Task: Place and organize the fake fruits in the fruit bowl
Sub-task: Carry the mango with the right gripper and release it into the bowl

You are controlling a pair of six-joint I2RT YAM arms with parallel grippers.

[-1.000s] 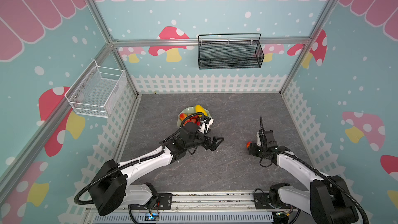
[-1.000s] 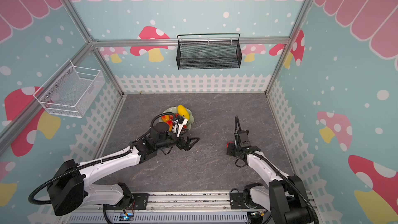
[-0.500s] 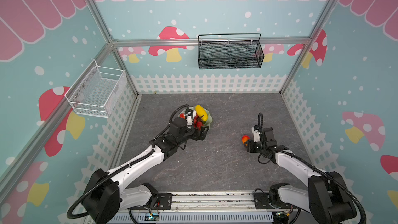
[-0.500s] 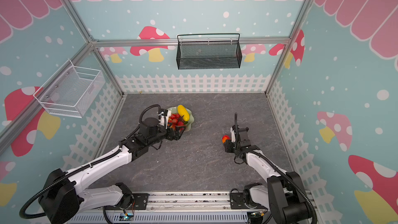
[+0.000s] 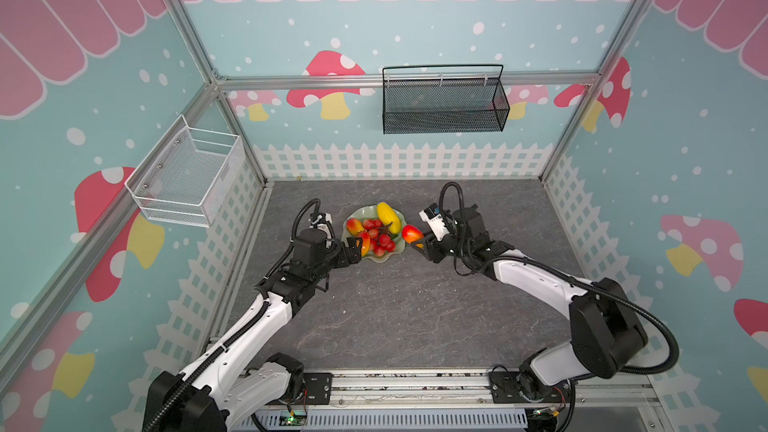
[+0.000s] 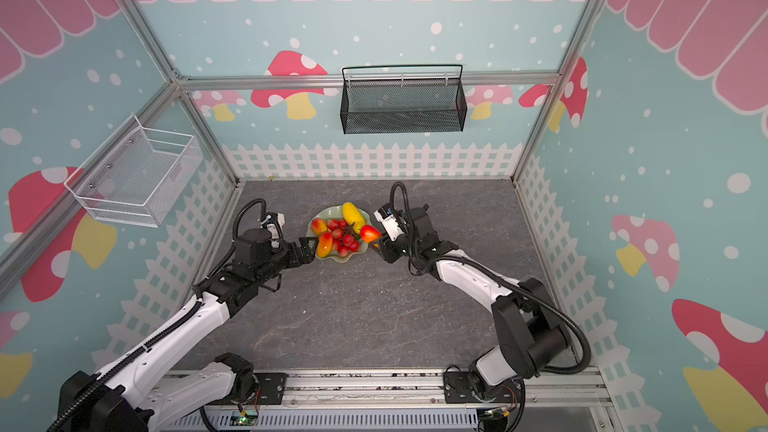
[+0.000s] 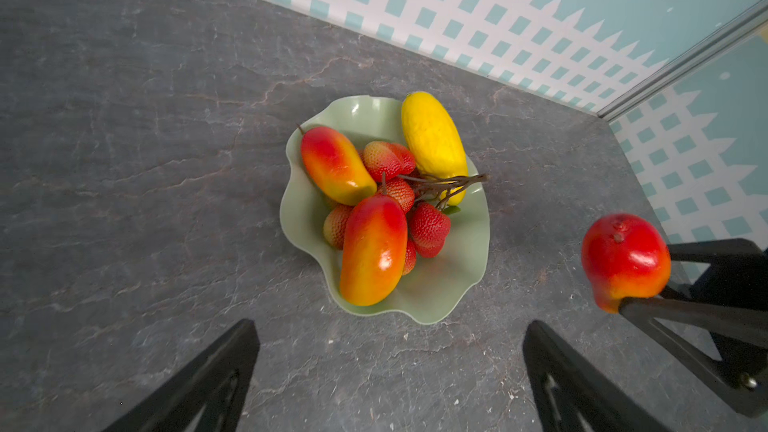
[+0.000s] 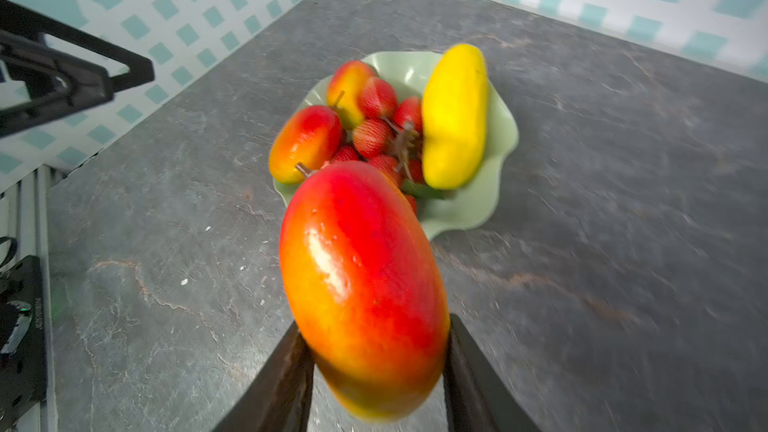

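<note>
The pale green fruit bowl stands on the grey table. It holds a yellow oblong fruit, a red berry cluster and two mangoes. My right gripper is shut on a third mango, held above the table at the bowl's right edge. My left gripper is open and empty at the bowl's front left rim.
A white wire basket hangs on the left wall. A black mesh basket hangs on the back wall. White fence-patterned walls enclose the table. A metal rail runs along the front.
My right gripper closed on the mango, lifted it and carried it left to the bowl's edge. My left gripper, open throughout, swung from the bowl's front right across to its front left.
</note>
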